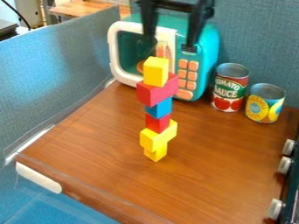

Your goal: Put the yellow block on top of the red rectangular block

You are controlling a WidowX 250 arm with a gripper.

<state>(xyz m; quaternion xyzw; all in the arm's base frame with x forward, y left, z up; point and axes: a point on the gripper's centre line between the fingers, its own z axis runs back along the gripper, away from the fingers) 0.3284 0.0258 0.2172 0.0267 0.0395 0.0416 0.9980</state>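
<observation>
At the top of the camera view the black gripper (pixel 170 45) hangs open, its two fingers spread apart with no block between them. Below and slightly left of it, the yellow block (pixel 155 72) stands upright on the red rectangular block (pixel 155 92), near that block's middle. This pair tops a tall stack: beneath come a blue block (pixel 159 108), a small red block (pixel 158 124), a long yellow block (pixel 156 139) and a small yellow block (pixel 156 154) on the wooden table.
A teal toy microwave (pixel 205 57) stands behind the stack, close to the gripper. Two cans, the tomato sauce can (pixel 229 87) and the yellow-labelled can (pixel 264 103), stand at its right. Blue panels (pixel 64 65) border the wooden surface (pixel 216 162); knobs (pixel 284 165) line the right edge.
</observation>
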